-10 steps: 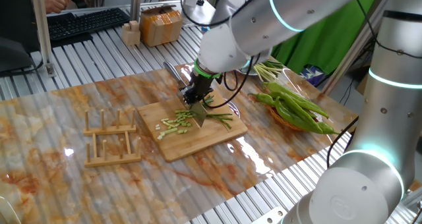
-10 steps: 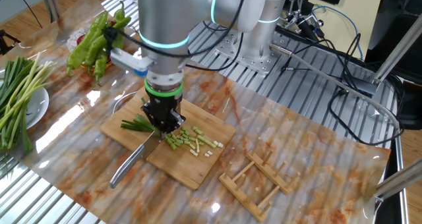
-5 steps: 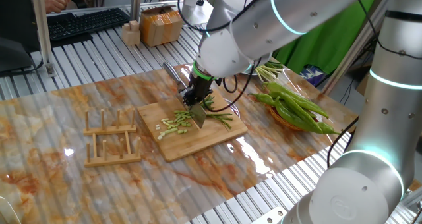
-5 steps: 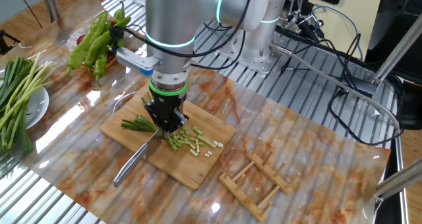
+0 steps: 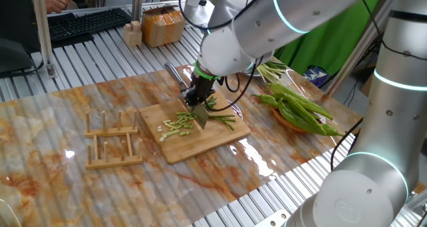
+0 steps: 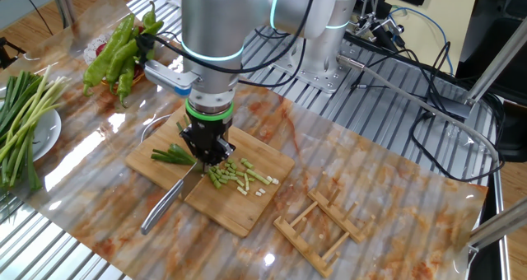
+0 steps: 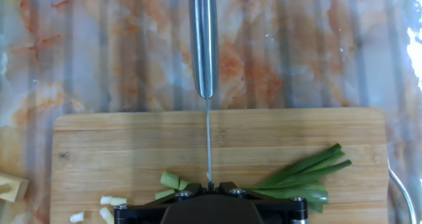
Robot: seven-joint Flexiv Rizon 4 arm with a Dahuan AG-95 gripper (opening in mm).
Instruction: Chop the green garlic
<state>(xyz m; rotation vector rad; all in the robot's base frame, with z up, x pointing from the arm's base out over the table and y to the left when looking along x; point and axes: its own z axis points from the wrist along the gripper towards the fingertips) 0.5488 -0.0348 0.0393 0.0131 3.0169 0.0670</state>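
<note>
The green garlic lies on a wooden cutting board (image 5: 200,145) (image 6: 239,212) (image 7: 99,151). Its cut bits (image 5: 175,127) (image 6: 243,178) (image 7: 171,180) are on one side of the knife. The uncut dark-green ends (image 5: 223,118) (image 6: 173,155) (image 7: 300,174) are on the other side. My gripper (image 5: 198,101) (image 6: 206,152) (image 7: 209,184) is shut on the knife's thin blade (image 7: 208,138), which stands edge-down on the board among the stalks. The steel handle (image 5: 175,75) (image 6: 163,206) (image 7: 204,39) sticks out past the board's edge.
Glossy green peppers (image 5: 300,110) (image 6: 119,53) sit beside the board. A plate holds long uncut stalks (image 6: 20,119) (image 5: 273,70). A wooden rack (image 5: 113,140) (image 6: 321,222) lies on the marble table. A cardboard box (image 5: 162,25) and a keyboard (image 5: 87,23) are behind.
The hand and knife shifted slightly along the board between one second and half a second ago. Nothing has visibly moved since.
</note>
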